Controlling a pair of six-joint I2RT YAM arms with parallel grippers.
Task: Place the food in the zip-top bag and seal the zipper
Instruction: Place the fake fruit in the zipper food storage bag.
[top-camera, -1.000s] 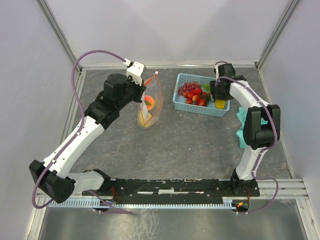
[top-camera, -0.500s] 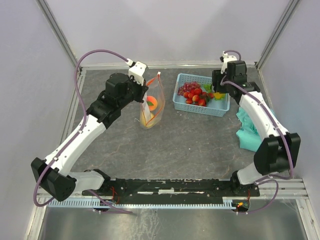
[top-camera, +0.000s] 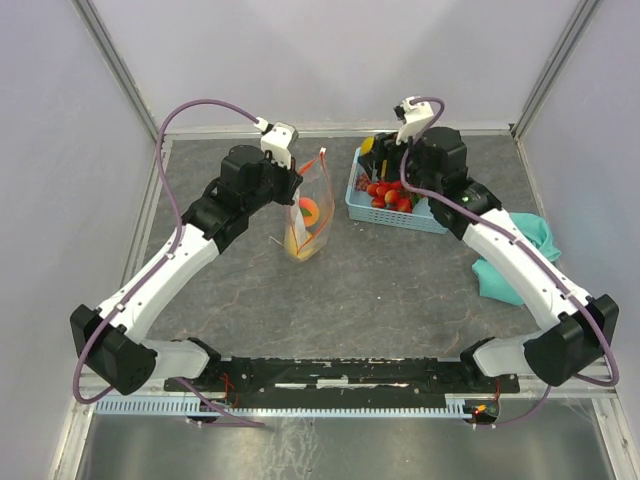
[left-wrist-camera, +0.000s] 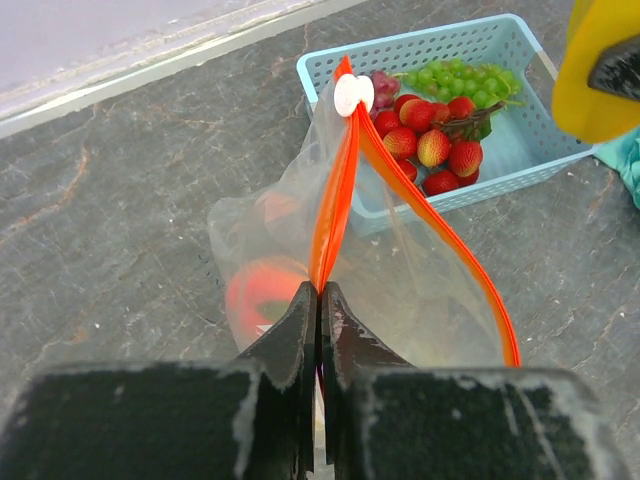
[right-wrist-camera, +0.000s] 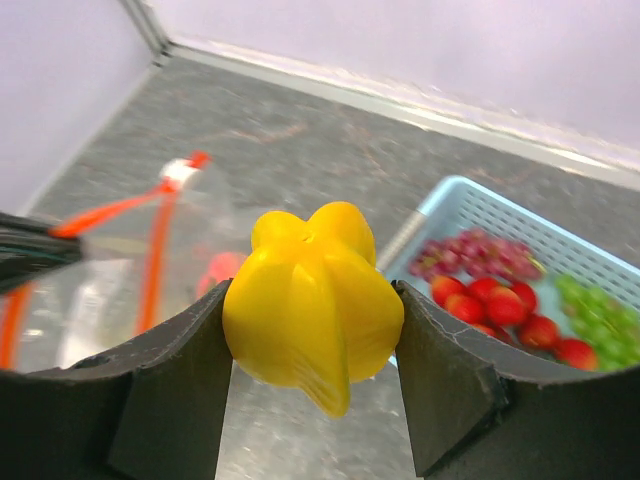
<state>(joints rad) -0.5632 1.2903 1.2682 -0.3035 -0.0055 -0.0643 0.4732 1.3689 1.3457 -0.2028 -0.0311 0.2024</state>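
The zip-top bag (top-camera: 308, 218) stands upright left of the basket, its mouth open. An orange-pink piece (left-wrist-camera: 262, 292) lies inside it. My left gripper (top-camera: 296, 181) is shut on the near end of the red-orange zipper strip (left-wrist-camera: 335, 200). The white slider (left-wrist-camera: 353, 95) sits at the far end. My right gripper (top-camera: 374, 150) is shut on a yellow ribbed toy fruit (right-wrist-camera: 312, 295) and holds it in the air over the basket's left edge, right of the bag's mouth. The fruit also shows in the left wrist view (left-wrist-camera: 598, 70). Red pieces (left-wrist-camera: 432, 147) and green grapes (left-wrist-camera: 455, 78) lie in the basket.
The light-blue basket (top-camera: 432, 218) stands at the back right of the mat, with purple grapes (right-wrist-camera: 470, 255) in it. A teal cloth (top-camera: 525, 250) lies by the right wall. Walls close in the back and both sides.
My right gripper has risen out of the basket with the yellow fruit and swung left toward the bag. My left gripper has kept hold of the bag's mouth, shifting slightly right.
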